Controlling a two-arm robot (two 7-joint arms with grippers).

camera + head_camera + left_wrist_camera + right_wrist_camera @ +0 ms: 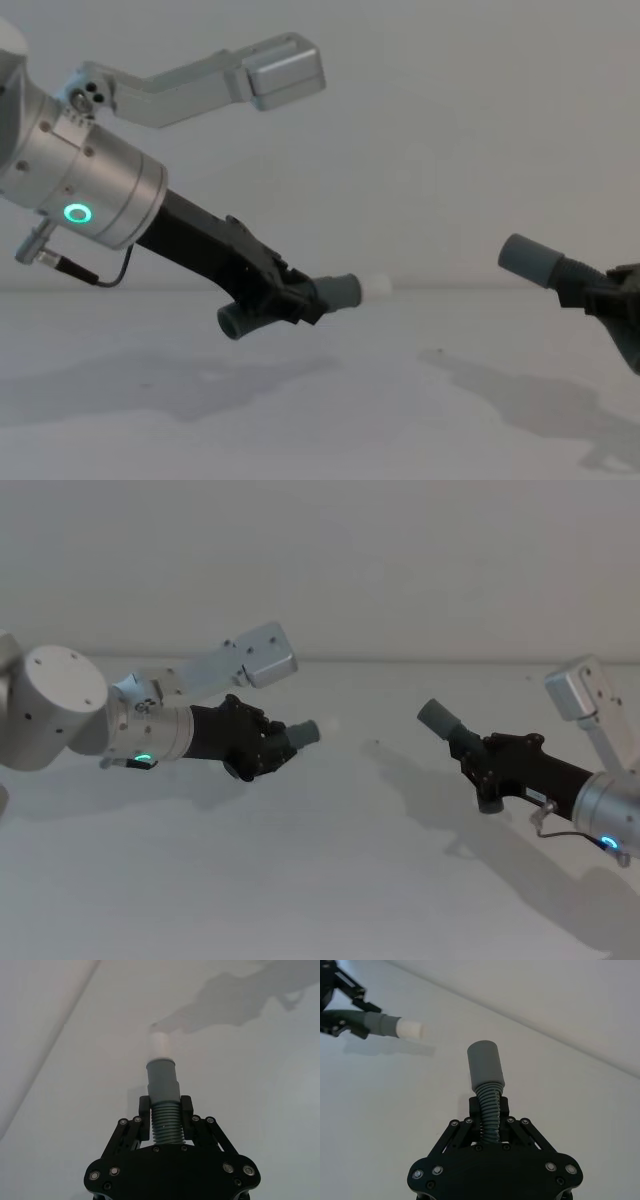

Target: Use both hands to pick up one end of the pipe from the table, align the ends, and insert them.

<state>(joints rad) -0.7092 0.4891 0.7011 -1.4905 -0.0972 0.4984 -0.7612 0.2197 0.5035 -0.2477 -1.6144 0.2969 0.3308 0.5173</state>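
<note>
While both pieces hang clear of the table (330, 880), I'm at alignment, ends well apart.
My left gripper (272, 742) clamps the white-tipped piece (161, 1077) on its ribs; my right gripper (475, 752) clamps the open-mouthed piece (438, 718) likewise. They face each other, but the axes look skewed to me. I'd square the axes first, then feed the white tip (377, 285) straight in, slowly.

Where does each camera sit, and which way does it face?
Head: high, looking down at the table; both arms, left pincer, right pincer.
Chest: low, looking across; both arms side-on.
Left wrist: along its pincer at the white-tipped piece.
Right wrist: along its pincer at the plain-cuffed piece.
Shared: head and right wrist both show the white-tipped piece.
</note>
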